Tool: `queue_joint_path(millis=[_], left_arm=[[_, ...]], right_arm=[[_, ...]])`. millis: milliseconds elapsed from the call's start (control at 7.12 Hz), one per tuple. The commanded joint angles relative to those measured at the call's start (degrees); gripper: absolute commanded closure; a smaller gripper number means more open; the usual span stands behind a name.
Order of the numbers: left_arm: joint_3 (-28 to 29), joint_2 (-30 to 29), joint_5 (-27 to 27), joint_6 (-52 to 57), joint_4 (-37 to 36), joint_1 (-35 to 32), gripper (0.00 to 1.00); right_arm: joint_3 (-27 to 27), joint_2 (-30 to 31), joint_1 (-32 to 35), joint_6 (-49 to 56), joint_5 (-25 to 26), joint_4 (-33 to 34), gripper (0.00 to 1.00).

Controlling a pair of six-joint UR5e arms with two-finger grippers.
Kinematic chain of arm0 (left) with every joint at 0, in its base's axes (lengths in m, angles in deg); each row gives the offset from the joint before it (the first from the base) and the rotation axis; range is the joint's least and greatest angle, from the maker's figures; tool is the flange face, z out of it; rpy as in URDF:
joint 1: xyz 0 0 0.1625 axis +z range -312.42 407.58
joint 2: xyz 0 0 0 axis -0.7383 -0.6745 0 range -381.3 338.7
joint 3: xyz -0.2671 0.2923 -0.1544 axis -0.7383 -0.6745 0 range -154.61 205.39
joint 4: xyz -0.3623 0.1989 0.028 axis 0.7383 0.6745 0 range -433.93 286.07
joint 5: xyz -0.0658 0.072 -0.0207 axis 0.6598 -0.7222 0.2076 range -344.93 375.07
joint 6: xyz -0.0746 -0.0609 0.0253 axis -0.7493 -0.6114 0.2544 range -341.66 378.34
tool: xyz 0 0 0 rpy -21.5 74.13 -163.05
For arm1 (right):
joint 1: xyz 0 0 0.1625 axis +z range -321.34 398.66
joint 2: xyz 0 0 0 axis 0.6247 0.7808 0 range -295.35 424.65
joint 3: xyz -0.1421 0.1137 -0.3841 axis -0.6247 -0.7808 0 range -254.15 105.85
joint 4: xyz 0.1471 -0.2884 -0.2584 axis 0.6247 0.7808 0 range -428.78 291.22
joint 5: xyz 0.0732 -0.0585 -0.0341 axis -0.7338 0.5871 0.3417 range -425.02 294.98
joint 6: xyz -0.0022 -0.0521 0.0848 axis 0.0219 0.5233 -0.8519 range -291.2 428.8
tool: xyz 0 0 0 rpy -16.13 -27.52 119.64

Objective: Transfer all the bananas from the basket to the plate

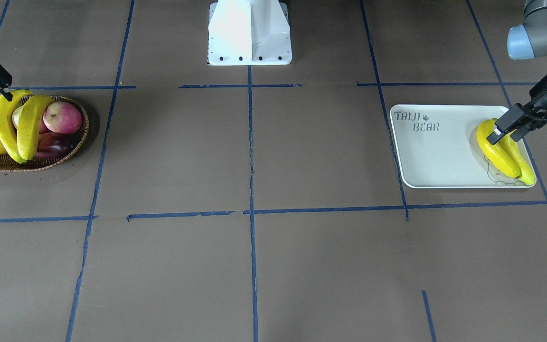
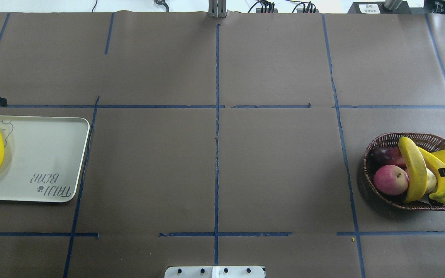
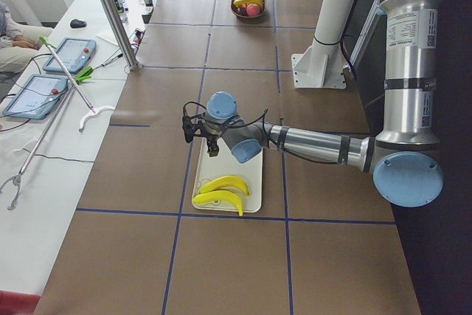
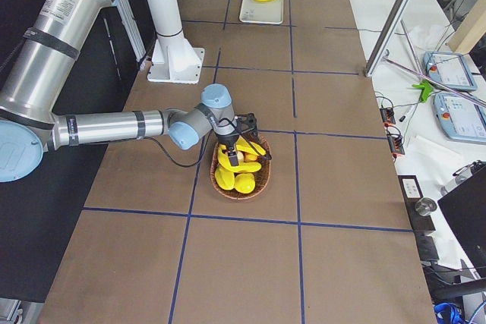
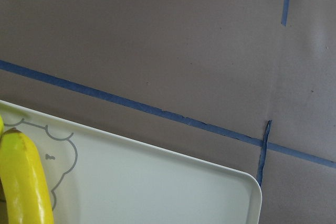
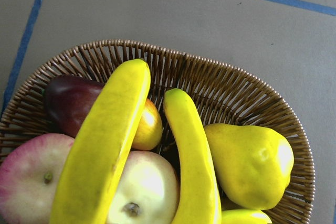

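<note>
Two bananas [image 1: 497,153] on the plate [image 1: 437,156], two bananas [image 1: 17,126] in the basket [image 1: 26,165]
Over the plate the left jaws stand apart; over the basket the right jaws do too.

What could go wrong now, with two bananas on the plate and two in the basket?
1. The two bananas in the basket rest tilted on an apple, a pear and other fruit. Lifting one could tip the other out or set fruit rolling.
2. The two bananas on the plate lie at its end, one tip near the rim, with the left gripper well above. A nudge might push them off.
</note>
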Motion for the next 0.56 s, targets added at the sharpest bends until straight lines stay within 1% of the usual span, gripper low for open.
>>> queue_joint_path(millis=[0, 140, 281, 421], left_arm=[[-0.04, 0.08, -0.09, 0.00, 0.01, 0.02, 0.00], [0.05, 0.08, -0.09, 0.00, 0.01, 0.11, 0.00], [-0.04, 0.08, -0.09, 0.00, 0.01, 0.19, 0.00], [-0.04, 0.08, 0.00, 0.00, 0.01, 0.19, 0.00]], right_arm=[[-1.81, -0.60, -0.29, -2.08, 0.20, 0.20, 0.09], [-2.86, -2.08, -1.51, -4.88, 0.29, 0.20, 0.12], [-3.39, -2.27, -3.61, -5.69, 1.42, 0.20, 0.13], [-3.49, -2.01, -4.07, -5.61, 2.12, 0.20, 0.13]])
